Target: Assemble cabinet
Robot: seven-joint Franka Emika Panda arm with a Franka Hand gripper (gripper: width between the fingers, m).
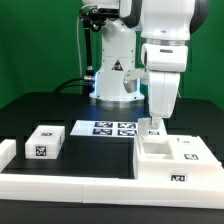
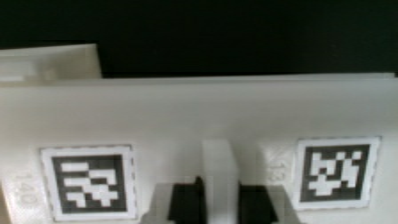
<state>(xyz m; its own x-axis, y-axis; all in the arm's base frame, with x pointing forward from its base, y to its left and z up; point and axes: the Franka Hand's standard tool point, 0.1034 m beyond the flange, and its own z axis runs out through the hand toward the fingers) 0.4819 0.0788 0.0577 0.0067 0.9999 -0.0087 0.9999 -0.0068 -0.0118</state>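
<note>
The cabinet (image 1: 186,153), a white boxy body with square tags, stands on the black table at the exterior view's right. My gripper (image 1: 153,127) points straight down onto its back-left part. In the wrist view the cabinet wall (image 2: 196,110) fills the picture, with one tag (image 2: 87,180) on one side of the fingers and another tag (image 2: 333,172) on the other. My gripper (image 2: 224,206) has its dark fingers (image 2: 185,204) close on either side of a narrow white upright ridge of the cabinet. The jaws look shut on that ridge.
A smaller white tagged block (image 1: 45,142) sits at the exterior view's left. The marker board (image 1: 110,128) lies flat behind it. A long low white rail (image 1: 90,186) runs along the front. The robot base (image 1: 115,80) stands at the back.
</note>
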